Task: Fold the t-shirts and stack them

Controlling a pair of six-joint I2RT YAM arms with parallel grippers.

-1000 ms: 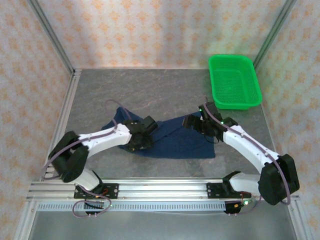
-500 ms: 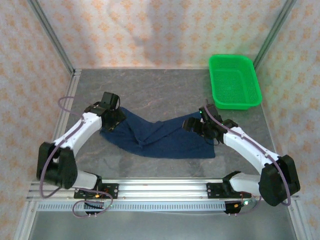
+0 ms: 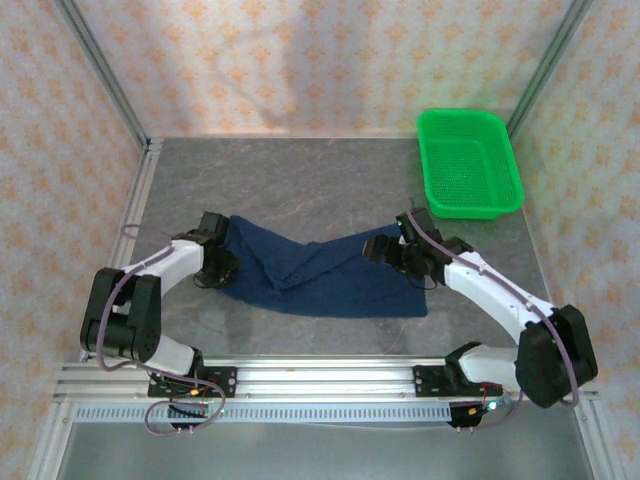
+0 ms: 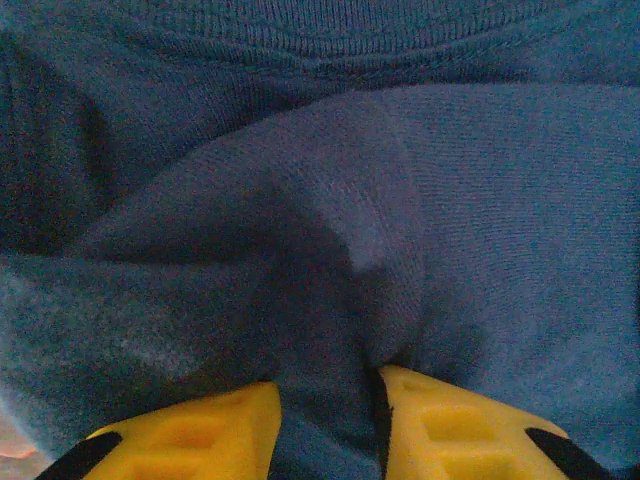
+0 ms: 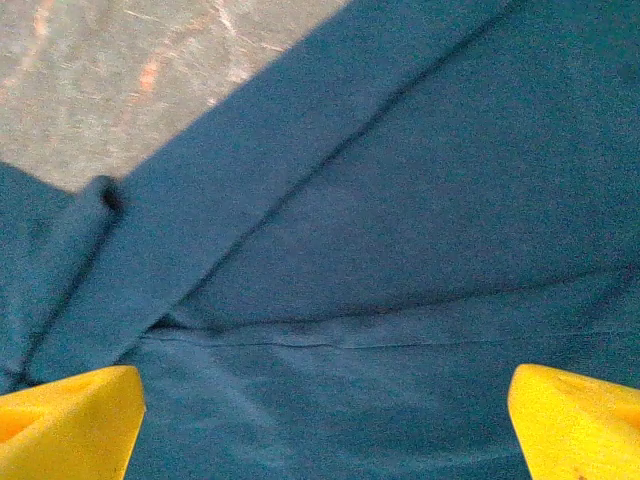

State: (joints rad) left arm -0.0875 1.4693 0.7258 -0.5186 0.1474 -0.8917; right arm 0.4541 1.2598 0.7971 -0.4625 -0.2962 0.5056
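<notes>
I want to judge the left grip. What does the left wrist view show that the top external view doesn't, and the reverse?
Left wrist view: the left gripper with yellow fingers close together, a raised fold of the navy t-shirt between them. Top external view: the t-shirt lying on the table between both arms, the right gripper over its right end, the green basket far right. Both: the t-shirt and left gripper.

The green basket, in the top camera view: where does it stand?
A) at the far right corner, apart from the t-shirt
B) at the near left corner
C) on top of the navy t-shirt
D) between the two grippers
A: the green basket stands at the far right corner of the table, with bare surface between it and the navy t-shirt.
</notes>
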